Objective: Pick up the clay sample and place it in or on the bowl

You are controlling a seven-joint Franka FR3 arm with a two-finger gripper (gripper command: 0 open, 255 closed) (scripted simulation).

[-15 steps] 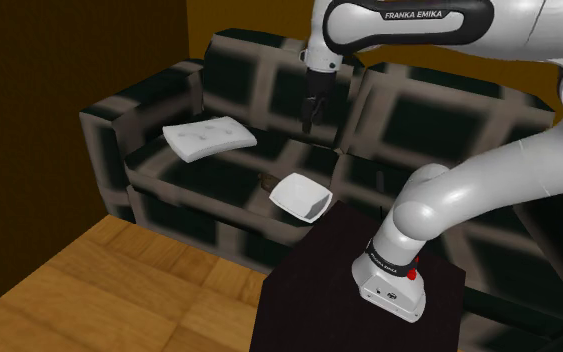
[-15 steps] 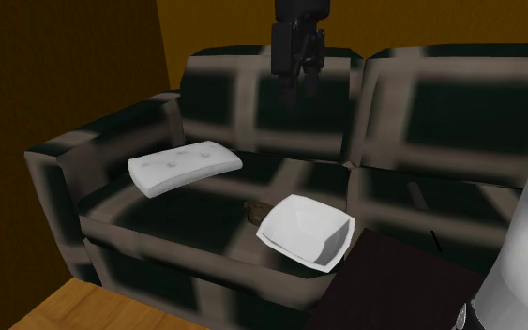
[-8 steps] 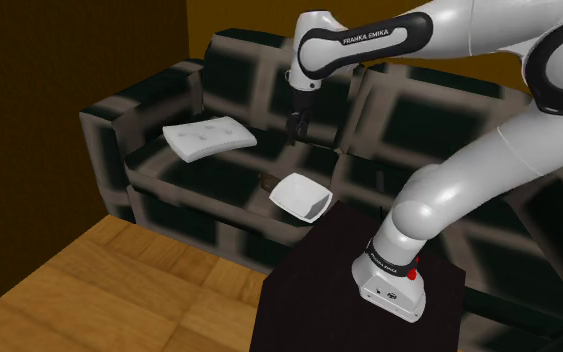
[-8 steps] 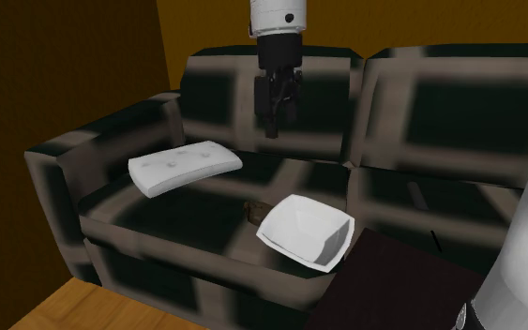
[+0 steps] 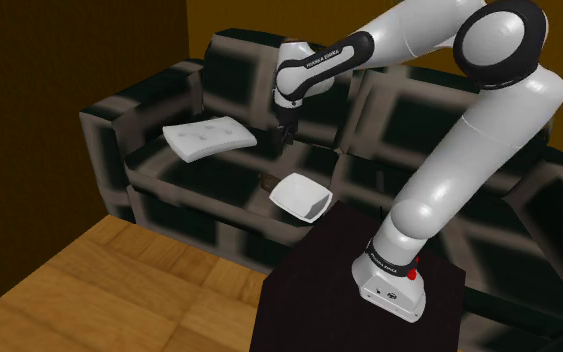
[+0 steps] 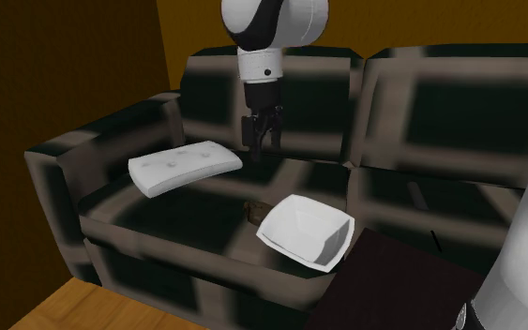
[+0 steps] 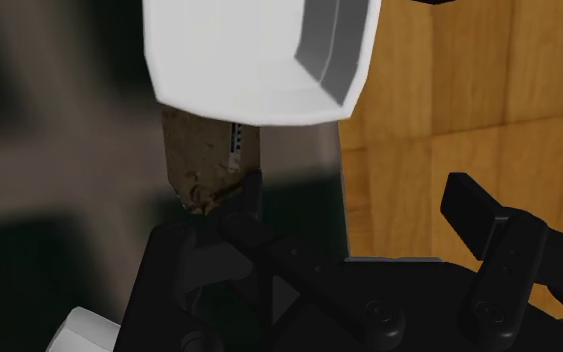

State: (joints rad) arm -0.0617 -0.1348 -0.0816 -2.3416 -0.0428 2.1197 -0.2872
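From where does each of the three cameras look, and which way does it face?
Shoulder view: beside the stand, above, looking down at the sofa; the whole white arm shows.
Second exterior view: nearer the sofa, facing its backrest; wrist and hand show.
Wrist view: on the hand, looking down at the bowl and clay sample; black fingers show.
Shared: both exterior views show the white cushion, bowl and hand.

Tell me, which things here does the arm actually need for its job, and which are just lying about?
Part of the job:
- small brown clay lump on the sofa seat
- white square bowl beside it
- the arm's black jaws, open, above the seat

Just lying about:
- flat white tufted cushion
- dark checked sofa
- wooden floor
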